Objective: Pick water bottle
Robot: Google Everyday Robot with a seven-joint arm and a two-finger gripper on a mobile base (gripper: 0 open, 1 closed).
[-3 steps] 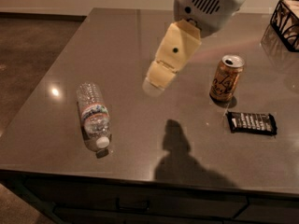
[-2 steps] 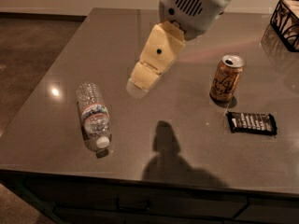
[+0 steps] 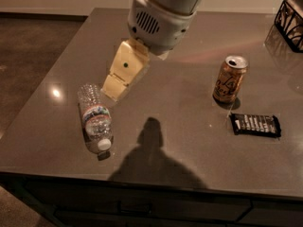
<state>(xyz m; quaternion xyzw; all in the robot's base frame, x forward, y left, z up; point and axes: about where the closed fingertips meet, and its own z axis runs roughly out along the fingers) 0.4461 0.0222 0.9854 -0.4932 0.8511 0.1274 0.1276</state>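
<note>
The water bottle (image 3: 94,117) lies on its side on the grey table (image 3: 170,108) at the front left, its white cap pointing toward the front edge and its red, white and blue label band around the middle. My gripper (image 3: 113,85) hangs from the white arm above the table, just behind and to the right of the bottle's base. It does not touch the bottle.
An orange drink can (image 3: 229,79) stands upright at the right. A black wrapped snack bar (image 3: 255,124) lies in front of it. A dark wire basket (image 3: 291,22) sits at the far right corner. The arm's shadow (image 3: 151,160) falls on the front middle.
The gripper has moved left and toward the bottle, from mid-table to just beside the bottle's base. The bottle, can and snack bar have not moved.
</note>
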